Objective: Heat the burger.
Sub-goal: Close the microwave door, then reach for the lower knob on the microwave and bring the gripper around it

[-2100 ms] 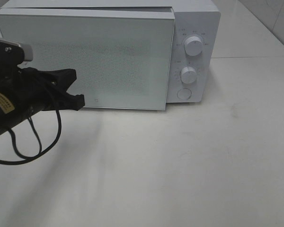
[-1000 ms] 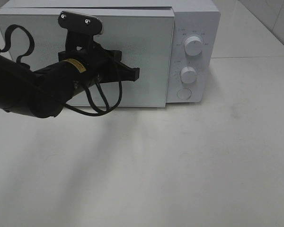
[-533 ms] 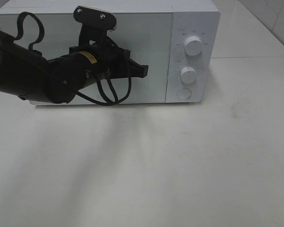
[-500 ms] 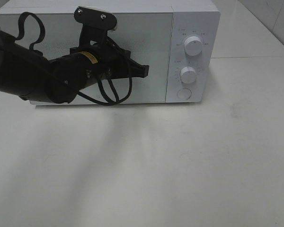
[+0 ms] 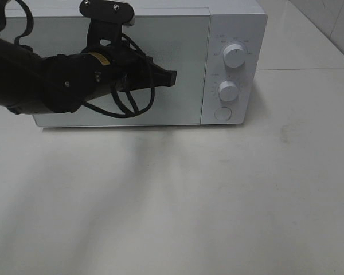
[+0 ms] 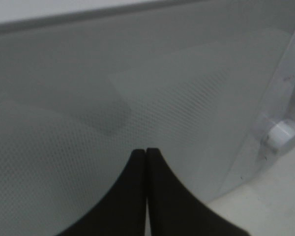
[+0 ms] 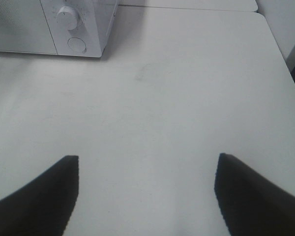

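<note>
Microwave door now flush shut, closed empty left gripper before it; right gripper wide apart, empty; burger unseen.

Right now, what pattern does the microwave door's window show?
The microwave door shows a fine grey dot mesh; clearest in the left wrist view.

Burger is not visible in any view; the white microwave on the worktop has its door shut, its dotted pane opaque, so burger pose and state cannot be told.
</note>
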